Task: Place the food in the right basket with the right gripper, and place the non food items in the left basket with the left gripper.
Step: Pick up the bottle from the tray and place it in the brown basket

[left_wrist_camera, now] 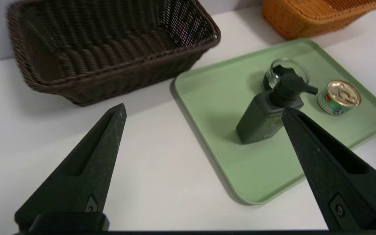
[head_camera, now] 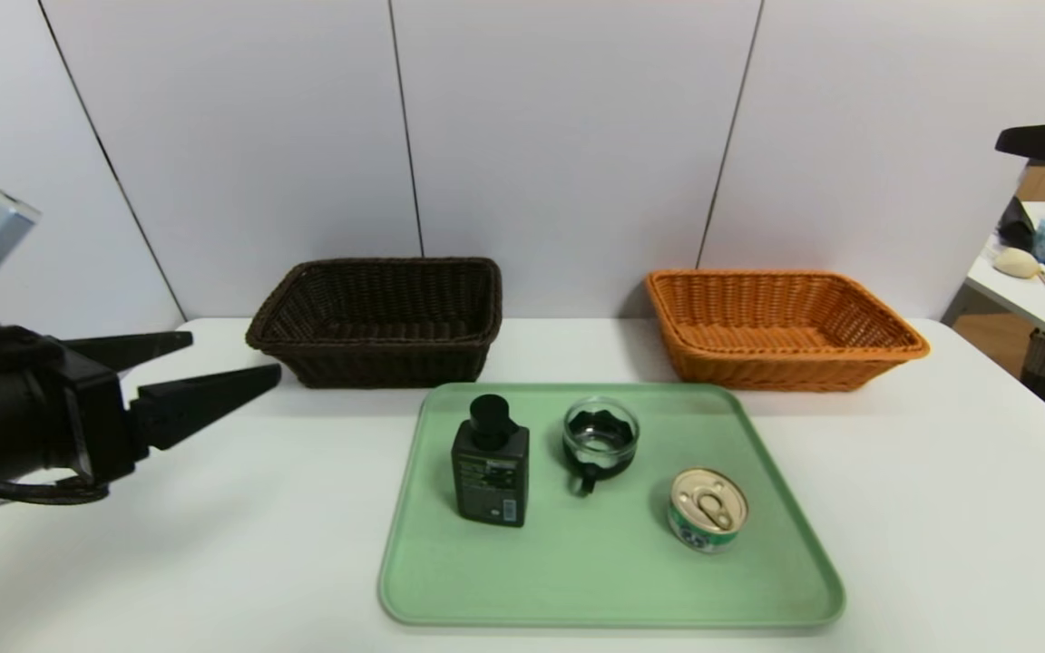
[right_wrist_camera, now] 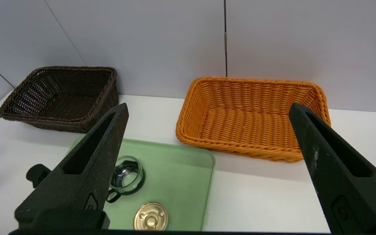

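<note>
Three things stand on the green tray (head_camera: 613, 580): the tin can (head_camera: 708, 510) at four o'clock, the black bottle (head_camera: 491, 472) at nine, the glass cup (head_camera: 600, 437) at twelve. Beyond, the brown basket (head_camera: 374, 322) lies at eleven, the orange basket (head_camera: 786, 331) at one. The right wrist view shows the right gripper's (right_wrist_camera: 209, 107) released jaws, barely seen from the head; the left gripper (head_camera: 237, 354), above the worktop (head_camera: 305, 580) at nine, is released too.

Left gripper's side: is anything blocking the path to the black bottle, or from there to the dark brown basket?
Nothing visible stands between the left gripper and the black bottle, nor between bottle and dark brown basket.
</note>
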`<action>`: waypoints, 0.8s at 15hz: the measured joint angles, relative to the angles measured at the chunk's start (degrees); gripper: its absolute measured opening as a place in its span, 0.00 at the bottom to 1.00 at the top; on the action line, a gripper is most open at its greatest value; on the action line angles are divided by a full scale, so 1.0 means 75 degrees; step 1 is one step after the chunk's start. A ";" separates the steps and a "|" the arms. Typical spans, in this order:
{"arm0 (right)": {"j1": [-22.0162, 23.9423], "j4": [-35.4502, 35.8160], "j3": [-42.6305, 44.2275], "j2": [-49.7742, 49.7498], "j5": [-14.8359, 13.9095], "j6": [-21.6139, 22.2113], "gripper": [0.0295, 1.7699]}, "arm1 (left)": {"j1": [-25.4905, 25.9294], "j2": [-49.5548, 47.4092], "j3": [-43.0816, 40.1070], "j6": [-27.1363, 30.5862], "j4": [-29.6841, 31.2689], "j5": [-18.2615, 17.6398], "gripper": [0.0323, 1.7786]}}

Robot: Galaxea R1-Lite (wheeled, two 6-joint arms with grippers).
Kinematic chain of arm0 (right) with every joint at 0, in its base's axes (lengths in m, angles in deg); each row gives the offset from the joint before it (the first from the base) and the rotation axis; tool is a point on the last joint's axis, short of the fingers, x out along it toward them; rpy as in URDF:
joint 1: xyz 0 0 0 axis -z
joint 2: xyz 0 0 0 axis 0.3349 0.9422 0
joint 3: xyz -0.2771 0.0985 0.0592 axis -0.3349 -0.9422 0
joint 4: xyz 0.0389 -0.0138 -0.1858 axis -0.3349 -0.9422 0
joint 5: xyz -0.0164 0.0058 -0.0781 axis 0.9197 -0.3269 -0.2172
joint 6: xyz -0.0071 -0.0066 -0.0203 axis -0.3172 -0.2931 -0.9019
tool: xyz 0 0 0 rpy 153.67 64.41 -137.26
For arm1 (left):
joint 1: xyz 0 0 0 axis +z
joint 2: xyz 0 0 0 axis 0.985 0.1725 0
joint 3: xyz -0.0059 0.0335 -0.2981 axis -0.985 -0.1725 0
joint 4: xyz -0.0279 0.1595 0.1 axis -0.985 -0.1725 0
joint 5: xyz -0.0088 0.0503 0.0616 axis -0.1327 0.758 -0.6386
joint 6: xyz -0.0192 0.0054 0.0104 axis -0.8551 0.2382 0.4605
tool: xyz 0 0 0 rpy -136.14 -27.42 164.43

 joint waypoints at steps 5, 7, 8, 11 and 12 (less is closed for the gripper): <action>-0.0029 -0.0007 -0.0088 0.0111 0.0000 0.0148 0.96 | -0.0057 0.1074 -0.1484 0.0047 0.2048 -0.2051 0.95; -0.0063 -0.0015 -0.0148 0.0076 0.0005 0.0283 0.96 | -0.0060 0.1658 -0.1768 0.0120 0.2963 -0.2718 0.95; -0.0081 -0.0010 -0.0163 0.0047 0.0008 0.0361 0.96 | -0.0060 0.1990 -0.1882 0.0197 0.3436 -0.3027 0.95; -0.0089 -0.0052 -0.0192 -0.0052 0.0000 0.0449 0.96 | -0.0060 0.3194 -0.2279 0.0431 0.5130 -0.3771 0.95; -0.0089 -0.0070 -0.0198 -0.0085 0.0000 0.0442 0.96 | -0.0060 0.3639 -0.2422 0.0475 0.5803 -0.3977 0.95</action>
